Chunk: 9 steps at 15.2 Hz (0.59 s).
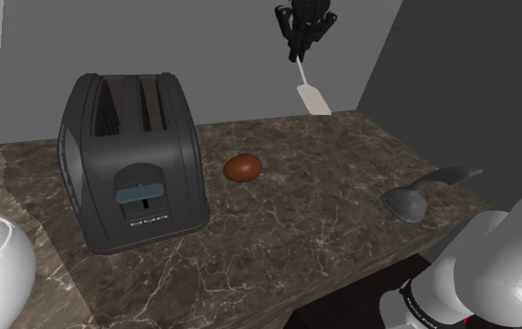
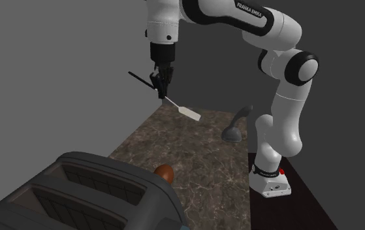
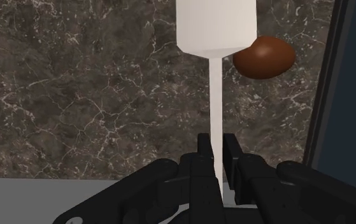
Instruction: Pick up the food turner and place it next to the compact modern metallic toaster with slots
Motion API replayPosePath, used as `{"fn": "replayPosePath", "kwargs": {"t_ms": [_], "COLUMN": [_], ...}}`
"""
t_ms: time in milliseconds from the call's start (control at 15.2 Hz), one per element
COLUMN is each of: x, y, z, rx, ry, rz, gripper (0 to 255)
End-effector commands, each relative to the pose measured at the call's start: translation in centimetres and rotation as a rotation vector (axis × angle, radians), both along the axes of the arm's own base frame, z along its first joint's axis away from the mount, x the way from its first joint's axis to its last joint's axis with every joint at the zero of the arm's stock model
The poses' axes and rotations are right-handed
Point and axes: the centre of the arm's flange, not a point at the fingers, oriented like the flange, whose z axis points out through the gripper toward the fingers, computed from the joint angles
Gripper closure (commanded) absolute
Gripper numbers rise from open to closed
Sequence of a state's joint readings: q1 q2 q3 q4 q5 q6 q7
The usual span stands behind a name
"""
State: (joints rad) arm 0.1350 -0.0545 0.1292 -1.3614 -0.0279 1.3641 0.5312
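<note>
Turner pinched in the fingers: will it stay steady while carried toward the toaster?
Likely stiff and light: the turner sticks out straight, without sagging. The fingers pinch only its narrow shaft, so it might pivot. The broad blade beyond them adds leverage.

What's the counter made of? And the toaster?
The counter looks like dark brown marble: pale veins run all over it. The toaster is dark grey with a dull sheen; painted metal or plastic, I cannot tell which.
</note>
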Motion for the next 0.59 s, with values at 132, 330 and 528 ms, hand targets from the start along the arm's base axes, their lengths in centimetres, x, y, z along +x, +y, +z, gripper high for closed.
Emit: {"fn": "replayPosePath", "kwargs": {"t_ms": [132,330,528], "x": [0.1,0.1,0.1], "y": [2.0,2.0,2.0], "z": [-1.0,-2.6,-4.2], "rx": [0.001,0.001,0.001], "ry": [-0.001,-0.001,-0.001], "rz": [-0.002,-0.002,-0.002], "gripper": [255,255,255]}}
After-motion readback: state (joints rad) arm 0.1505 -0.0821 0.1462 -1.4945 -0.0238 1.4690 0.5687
